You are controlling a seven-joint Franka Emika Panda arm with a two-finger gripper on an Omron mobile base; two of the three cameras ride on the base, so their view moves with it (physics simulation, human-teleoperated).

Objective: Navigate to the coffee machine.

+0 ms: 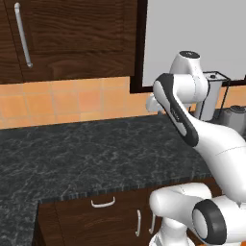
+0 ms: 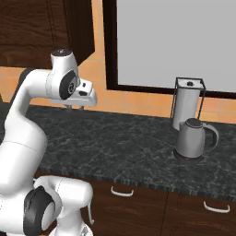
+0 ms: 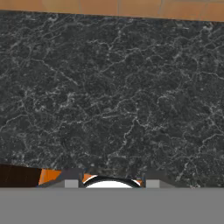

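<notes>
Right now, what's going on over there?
Gripper over dark counter, state unclear. No coffee machine in sight. Kettle and paper towel holder to right.

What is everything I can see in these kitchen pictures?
Counter: one, black marbled stone, running across the scene.
Kettle: one, silver-grey, on the counter at right.
Paper towel holder: one, black wire frame around a white roll, behind the kettle.
Wall tiles: orange, behind the counter.
Window: one, pale grey with a dark frame, above the counter.
Cabinets: dark wood, above and below the counter.
Arm: one, white with dark joints.
Pincer: one, over the counter; open or shut is unclear.
</notes>
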